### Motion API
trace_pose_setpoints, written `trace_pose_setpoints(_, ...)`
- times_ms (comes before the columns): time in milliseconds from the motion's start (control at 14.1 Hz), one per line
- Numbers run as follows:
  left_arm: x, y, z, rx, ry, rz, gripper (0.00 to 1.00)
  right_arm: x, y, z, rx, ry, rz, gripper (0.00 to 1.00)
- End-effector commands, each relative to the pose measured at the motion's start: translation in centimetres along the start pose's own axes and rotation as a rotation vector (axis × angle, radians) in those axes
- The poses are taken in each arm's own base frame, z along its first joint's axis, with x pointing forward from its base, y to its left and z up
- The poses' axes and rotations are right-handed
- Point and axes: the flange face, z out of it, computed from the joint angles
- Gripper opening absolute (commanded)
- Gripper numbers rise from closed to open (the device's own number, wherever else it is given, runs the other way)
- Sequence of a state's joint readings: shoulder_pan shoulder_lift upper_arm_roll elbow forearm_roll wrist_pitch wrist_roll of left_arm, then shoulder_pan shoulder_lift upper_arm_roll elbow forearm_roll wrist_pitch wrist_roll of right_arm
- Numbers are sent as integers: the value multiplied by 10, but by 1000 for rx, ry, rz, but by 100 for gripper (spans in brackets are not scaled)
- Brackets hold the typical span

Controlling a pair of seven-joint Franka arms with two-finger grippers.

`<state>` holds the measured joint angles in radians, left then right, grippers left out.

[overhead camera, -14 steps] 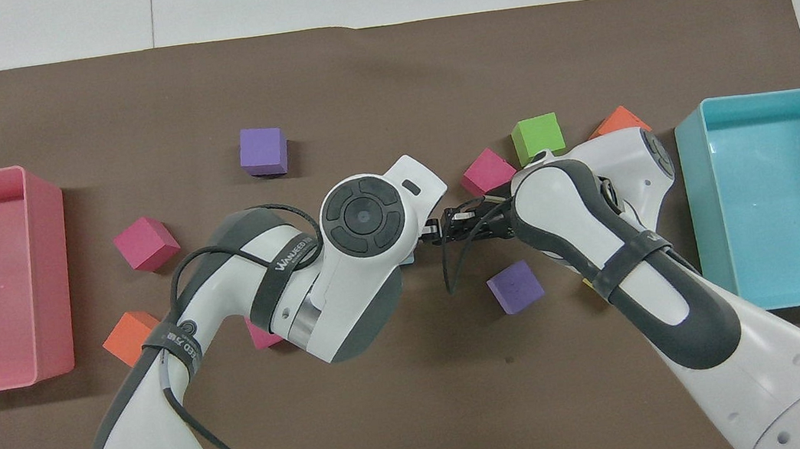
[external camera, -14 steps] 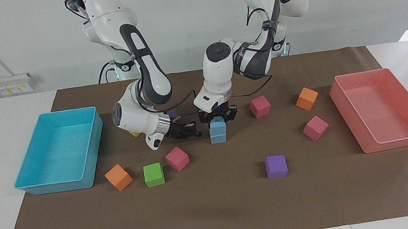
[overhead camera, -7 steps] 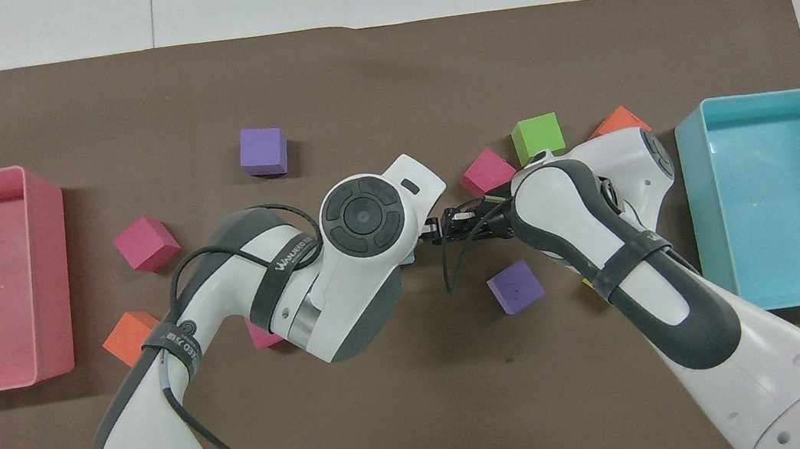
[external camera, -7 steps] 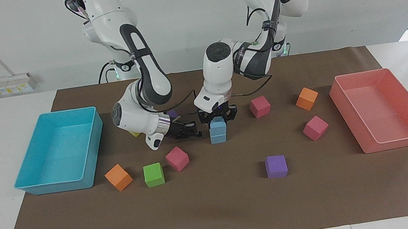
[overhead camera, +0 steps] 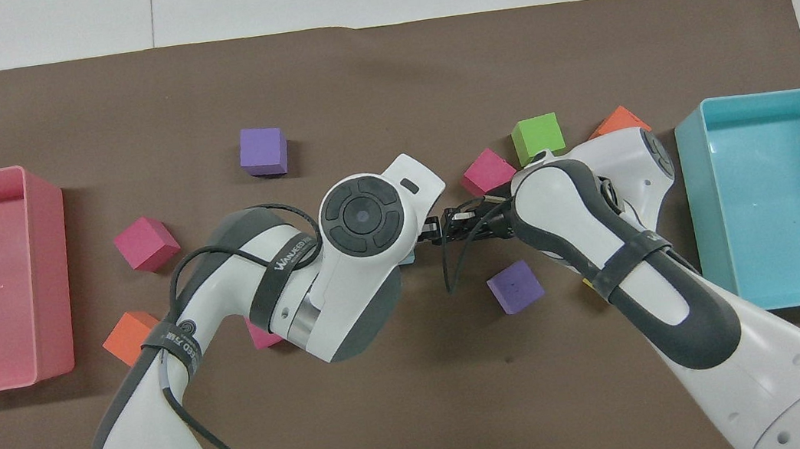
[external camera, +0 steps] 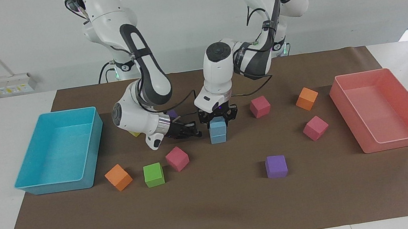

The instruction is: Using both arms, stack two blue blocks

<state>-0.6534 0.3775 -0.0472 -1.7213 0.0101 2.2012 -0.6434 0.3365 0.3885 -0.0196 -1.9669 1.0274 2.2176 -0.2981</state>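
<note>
So the stack is basically sitting there already. One blue block (external camera: 217, 125) is resting on top of the other blue block (external camera: 218, 136), mid-surface (external camera: 218, 209), between the two arms and lined up pretty squarely as far as I can see from the facing view.

The left end effector (external camera: 217, 117) is hanging right down over the upper block, straddling its top. Honestly I can't tell whether it's gripping the block or has already let go, since the top half of the cube is tucked up inside it. The right end effector (external camera: 189, 131) is closed on nothing. It's lying low and pointing sideways at the stack from the right arm's end, just beside it but not touching.

My read is that we're looking at the release step, and that's where foam cubes are going to bite you:

- The left one should be opening fully before it's lifting. Foam is grippy, so if it's dragging on a side face, the top cube is coming up with it or tipping off.
- It should be going straight up with no sideways drift until it's clearing the top edge.
- The right arm is sitting awfully close. If it's pulling back, it should be heading away from the stack, toward its own end, and watching the pink cube (external camera: 177, 159) just in front of it.

Nothing else is crowding the stack, so a clean vertical exit is looking like all it's needing.
</note>
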Motion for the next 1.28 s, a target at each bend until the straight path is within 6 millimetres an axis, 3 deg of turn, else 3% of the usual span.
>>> trace_pose_setpoints(0,1,1,0,-5,1,-14,100,0,1,1,19,22,-9,0)
trace_pose_setpoints(284,5,-6,-14,-8,8,-18,100,0,1,1,19,22,-9,0)
trace_pose_setpoints(640,5,-35,-66,13,-8,-43,100,0,1,1,19,22,-9,0)
trace_pose_setpoints(995,6,-84,-99,23,-7,-52,100,0,1,1,19,22,-9,0)
trace_pose_setpoints(1208,25,-139,-119,30,-3,-17,100,0,1,1,19,22,-9,0)
